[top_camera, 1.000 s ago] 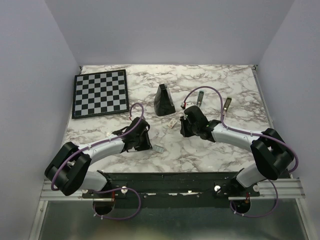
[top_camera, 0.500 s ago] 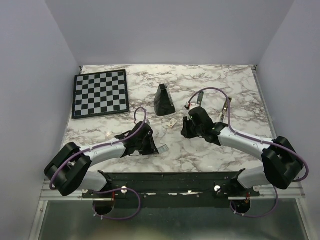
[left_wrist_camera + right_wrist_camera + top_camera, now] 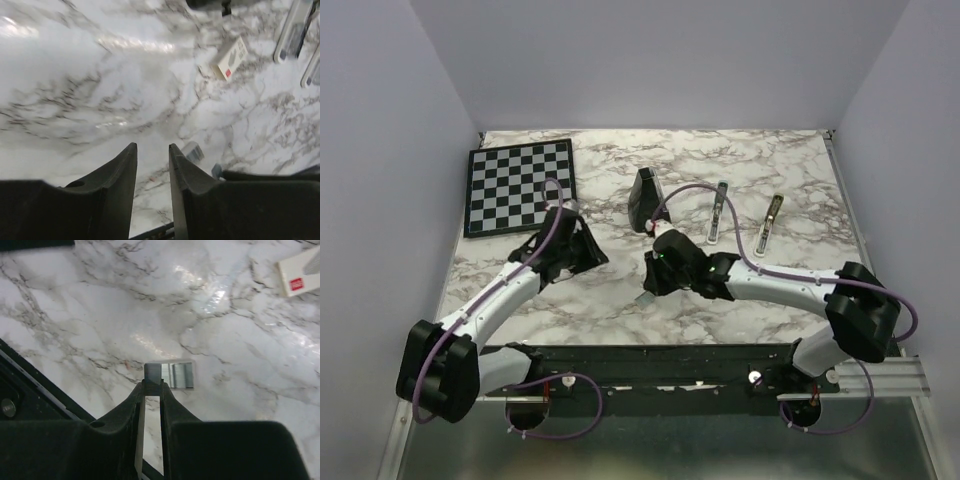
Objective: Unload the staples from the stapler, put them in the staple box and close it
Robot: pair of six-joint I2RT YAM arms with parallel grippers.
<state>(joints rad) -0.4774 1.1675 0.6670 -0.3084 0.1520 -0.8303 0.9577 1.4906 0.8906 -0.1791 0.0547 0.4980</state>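
Observation:
The staples (image 3: 176,375), a small ridged silver strip, lie on the marble near the front edge, also in the top view (image 3: 645,297). My right gripper (image 3: 152,384) is down over them (image 3: 653,282), its fingers pinched on a separate small grey piece above the strip. The stapler (image 3: 718,212), a slim blue-grey bar, lies further back to the right, apart from both grippers, and shows in the left wrist view (image 3: 295,27). My left gripper (image 3: 152,146) is open and empty, hovering near the chessboard's near corner (image 3: 588,252). It sees the staples (image 3: 192,150) from a distance.
A black wedge (image 3: 643,200) stands at centre back. A small white box (image 3: 230,57) lies just in front of it. A second slim brownish bar (image 3: 772,220) lies right of the stapler. A chessboard (image 3: 520,185) fills the back left. A black rail runs along the front edge.
My left gripper pulled away from the staples, back and left toward the chessboard. My right gripper moved left and nearer and brought its small grey piece over the strip. The staples stayed put.

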